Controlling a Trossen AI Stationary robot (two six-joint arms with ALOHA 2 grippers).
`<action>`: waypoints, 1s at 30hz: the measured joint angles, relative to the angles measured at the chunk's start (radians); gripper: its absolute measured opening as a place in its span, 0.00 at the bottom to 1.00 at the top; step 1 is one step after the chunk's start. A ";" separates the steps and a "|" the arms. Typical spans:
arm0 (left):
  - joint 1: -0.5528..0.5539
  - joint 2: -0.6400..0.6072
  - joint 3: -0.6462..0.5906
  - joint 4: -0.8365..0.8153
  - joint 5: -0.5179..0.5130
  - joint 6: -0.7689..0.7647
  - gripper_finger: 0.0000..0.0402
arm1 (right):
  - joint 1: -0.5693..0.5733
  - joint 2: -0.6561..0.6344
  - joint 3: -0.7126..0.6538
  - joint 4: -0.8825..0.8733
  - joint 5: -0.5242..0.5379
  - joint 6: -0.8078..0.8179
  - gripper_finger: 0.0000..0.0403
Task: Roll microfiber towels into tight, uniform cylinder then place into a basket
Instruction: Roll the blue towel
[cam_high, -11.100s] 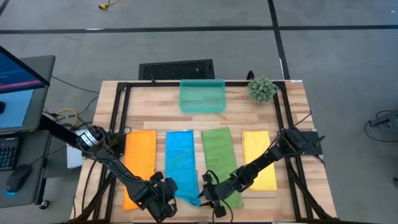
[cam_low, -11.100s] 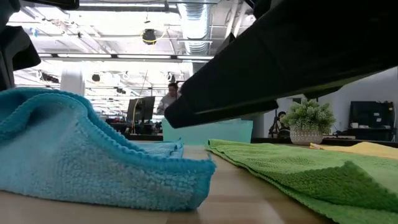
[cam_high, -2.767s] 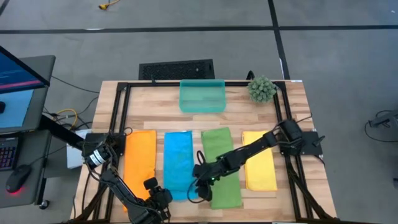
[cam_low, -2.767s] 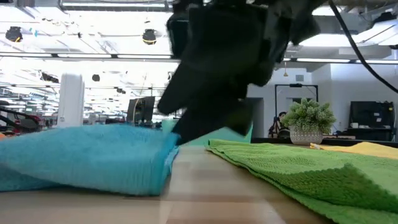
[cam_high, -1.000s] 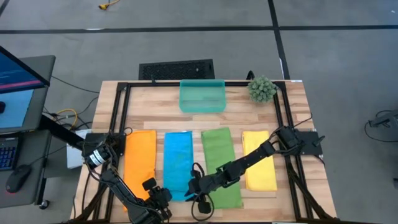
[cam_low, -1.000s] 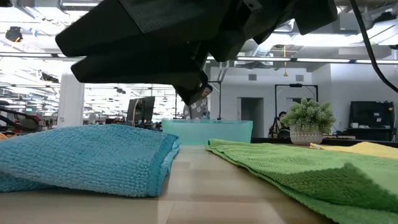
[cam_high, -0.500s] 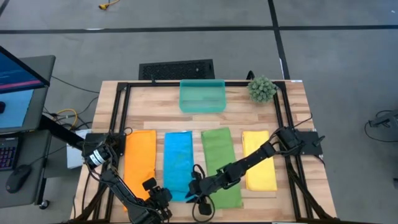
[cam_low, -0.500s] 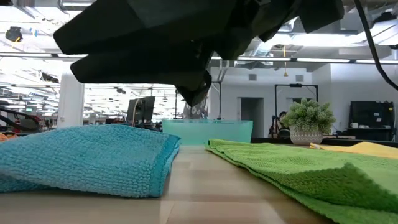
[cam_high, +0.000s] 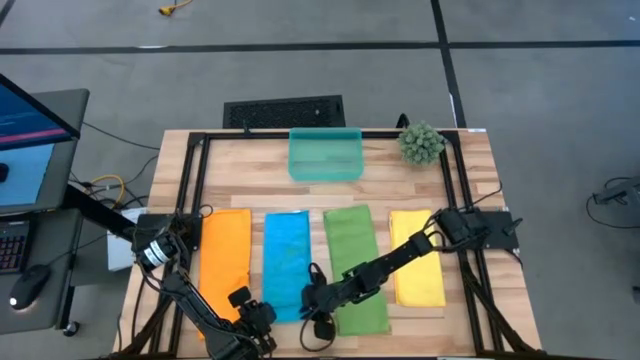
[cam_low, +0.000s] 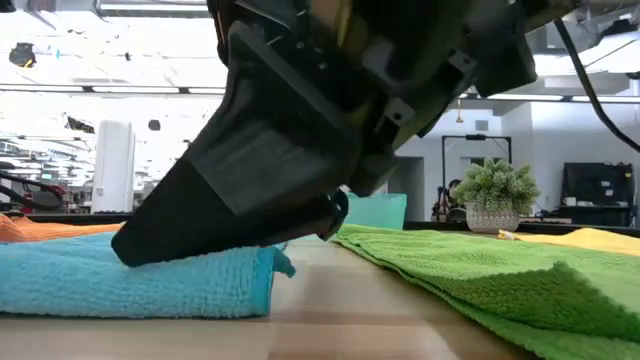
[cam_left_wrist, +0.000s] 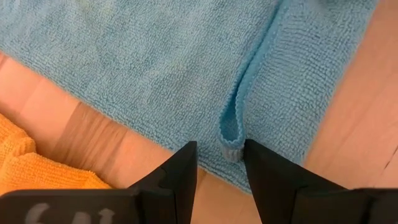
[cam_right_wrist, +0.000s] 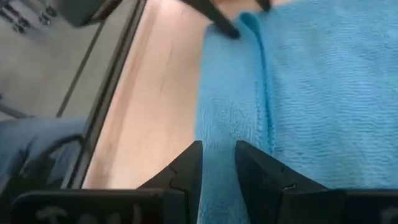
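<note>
Four towels lie flat side by side: orange (cam_high: 225, 255), blue (cam_high: 287, 255), green (cam_high: 355, 265) and yellow (cam_high: 415, 255). The blue towel's (cam_low: 130, 285) near end is folded over onto itself. My right gripper (cam_high: 308, 298) is down on that flap (cam_right_wrist: 227, 93) at its right corner, fingers a little apart. My left gripper (cam_high: 262, 312) is open at the flap's left corner, one finger on each side of the fold's end (cam_left_wrist: 231, 140). The teal basket (cam_high: 325, 153) stands at the far edge. My left gripper: I cannot tell whether its fingers touch the fold's end between them. My right gripper presses its fingertips (cam_right_wrist: 186, 168) on the folded-over flap (cam_right_wrist: 217, 134) near the right near corner, slanting down from the right. The towel lies flat on the table under the finger (cam_low: 200, 235).
A spiky green plant ball (cam_high: 421, 143) stands at the far right corner. A black frame (cam_high: 195, 190) runs round the wooden tabletop. Bare wood shows between the towels and the basket. A monitor and keyboard stand off the table to the left.
My right gripper has sunk onto the blue towel's folded near end, rolling a little as it came. The fold, puffed up before, is now pressed flatter under it.
</note>
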 joint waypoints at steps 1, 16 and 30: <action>0.000 0.000 0.000 0.000 0.001 -0.008 0.31 | -0.003 -0.001 0.002 -0.003 0.001 0.011 0.30; 0.000 0.000 0.000 0.000 0.026 -0.034 0.31 | 0.015 -0.097 0.001 -0.123 -0.024 -0.136 0.30; 0.000 0.000 0.000 0.000 0.028 -0.035 0.31 | 0.181 -0.229 0.002 -0.370 0.262 -0.396 0.30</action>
